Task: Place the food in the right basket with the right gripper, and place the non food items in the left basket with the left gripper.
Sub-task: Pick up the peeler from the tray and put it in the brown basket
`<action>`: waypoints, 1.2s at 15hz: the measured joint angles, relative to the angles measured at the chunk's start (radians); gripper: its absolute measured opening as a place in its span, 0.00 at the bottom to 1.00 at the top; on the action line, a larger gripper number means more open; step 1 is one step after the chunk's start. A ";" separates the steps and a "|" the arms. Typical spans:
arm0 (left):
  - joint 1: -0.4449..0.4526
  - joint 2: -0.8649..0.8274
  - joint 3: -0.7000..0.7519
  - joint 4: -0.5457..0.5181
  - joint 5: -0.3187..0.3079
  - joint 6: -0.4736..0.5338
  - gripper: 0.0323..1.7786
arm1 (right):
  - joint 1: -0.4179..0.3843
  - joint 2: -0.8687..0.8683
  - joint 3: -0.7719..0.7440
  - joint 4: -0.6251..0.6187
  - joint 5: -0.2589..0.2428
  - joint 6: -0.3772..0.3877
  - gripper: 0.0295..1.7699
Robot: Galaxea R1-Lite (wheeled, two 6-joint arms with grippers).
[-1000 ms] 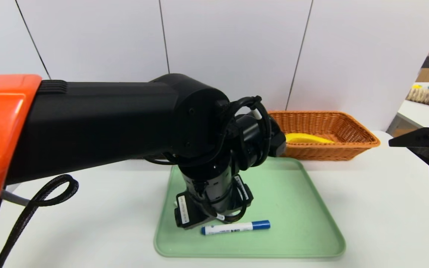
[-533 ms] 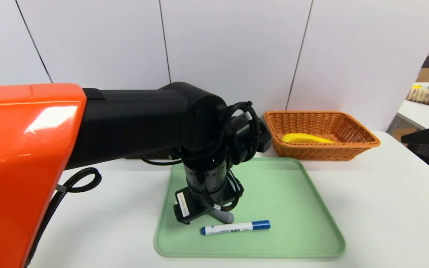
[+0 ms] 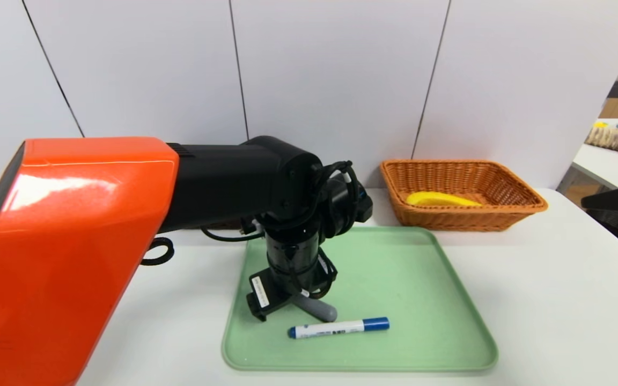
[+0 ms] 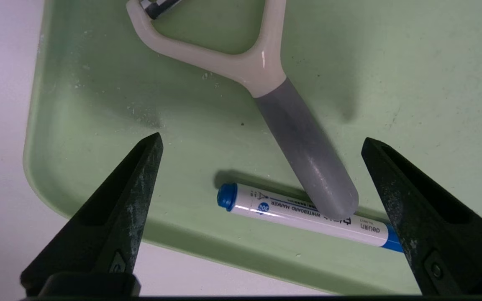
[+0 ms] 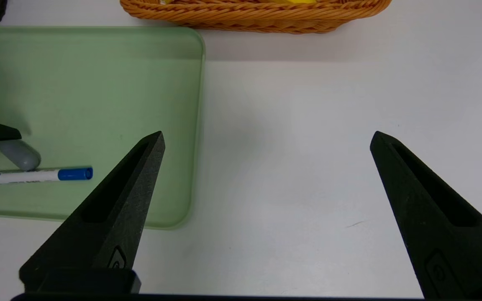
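I have the left gripper pointing steeply down over the left half of the green tray. Its two black fingers stand wide apart and hold nothing. In the left wrist view, the gray handle of the peeler lies between them on the tray floor, and the fingers are above it, not touching.

The peeler has a white forked head and a gray handle. The end of the handle lies on, or just above, the whiteboard marker; I cannot tell if they really touch. The marker is white with a blue cap and lies left to right close to the near rim of the tray. In the head view the left arm hides most of the peeler, and only the gray handle shows beside the marker.

The right gripper hangs over the bare white table, to the right of the tray. Its fingers are also spread wide, with nothing between them. In the head view only a dark part of this arm shows at the right edge.

The orange wicker basket stands on the far right side of the table, just behind the far right corner of the tray. A yellow banana lies inside it. The left arm covers the place of the left basket, so I cannot tell anything about it.
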 joint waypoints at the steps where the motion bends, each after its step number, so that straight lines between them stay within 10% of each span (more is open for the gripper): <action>1: 0.000 0.006 0.000 0.000 0.000 0.001 0.95 | 0.000 -0.003 0.003 0.001 0.000 0.000 0.96; 18: 0.001 0.024 0.000 -0.002 0.002 0.025 0.95 | 0.005 -0.010 0.006 0.000 0.000 0.000 0.96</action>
